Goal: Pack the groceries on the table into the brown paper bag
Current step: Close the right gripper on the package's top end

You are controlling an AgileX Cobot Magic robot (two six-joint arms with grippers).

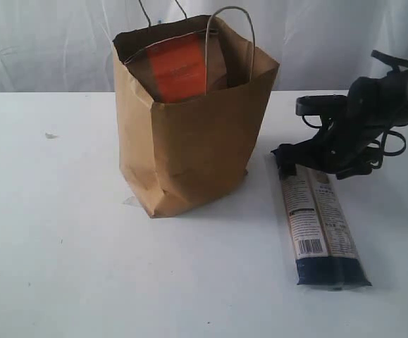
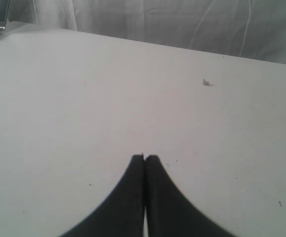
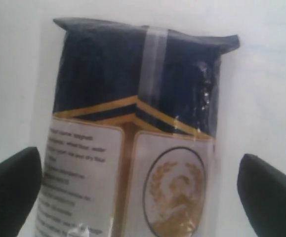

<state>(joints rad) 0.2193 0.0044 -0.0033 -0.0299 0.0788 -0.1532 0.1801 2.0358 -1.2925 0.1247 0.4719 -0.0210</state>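
Presumably the packet, flat on the table at four o'clock from the bag, could sag and snag the rim if the wide-open, empty right claw grips only its end.

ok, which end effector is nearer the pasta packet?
Right. The right end effector sits open astride one end of the pasta packet; the left end effector is shut over the table, away from it.
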